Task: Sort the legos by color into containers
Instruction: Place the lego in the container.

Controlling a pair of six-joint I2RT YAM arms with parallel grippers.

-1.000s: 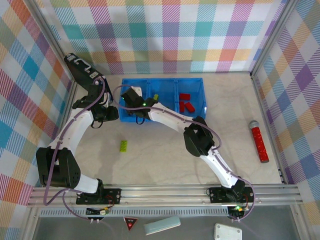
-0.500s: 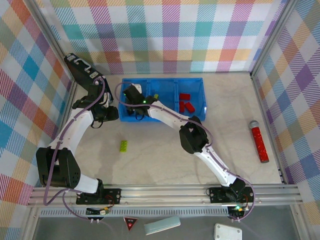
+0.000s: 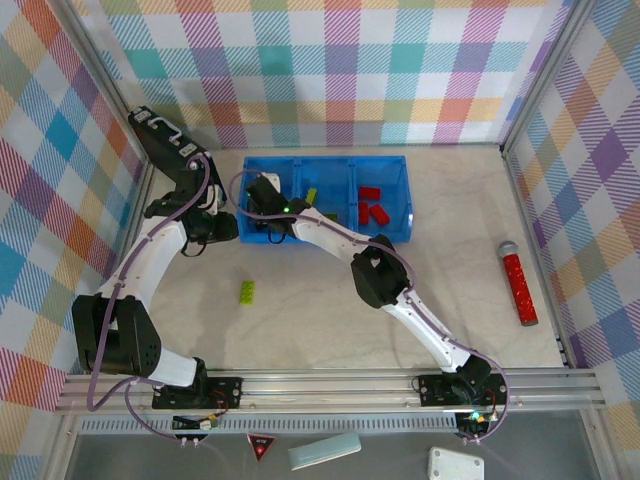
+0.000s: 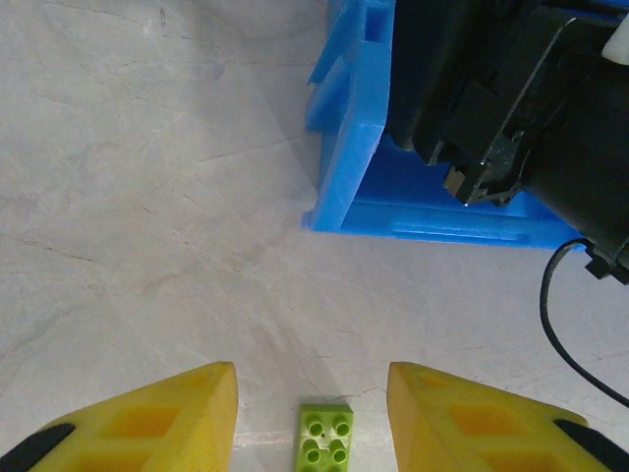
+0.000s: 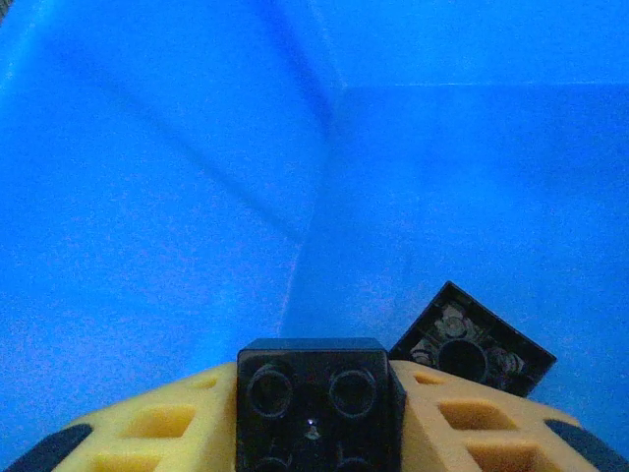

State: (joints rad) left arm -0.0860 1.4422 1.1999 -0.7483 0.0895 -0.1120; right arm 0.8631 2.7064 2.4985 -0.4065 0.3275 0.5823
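From above, my right pincer (image 3: pixel 262 196) is down in the left compartment (image 3: pixel 258 170) of the blue tray (image 3: pixel 408 200). Red legos (image 3: pixel 372 205) lie in the tray's right compartment and green legos (image 3: pixel 328 214) in its middle one. A lone green lego (image 3: pixel 246 291) sits on the table (image 3: pixel 330 300) near the tray's front left corner.

At my left wrist, my left pincer (image 4: pixel 313 382) stands narrowly open and empty. The lone green lego lies on the table between its tips, short of the tray's corner.

At my right wrist, my right pincer grips a black lego (image 5: pixel 314 393) inside the tray. A second black lego (image 5: pixel 470 344) lies tilted just beside it.

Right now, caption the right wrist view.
Right gripper holding a black lego beside a second black lego in the blue compartment.
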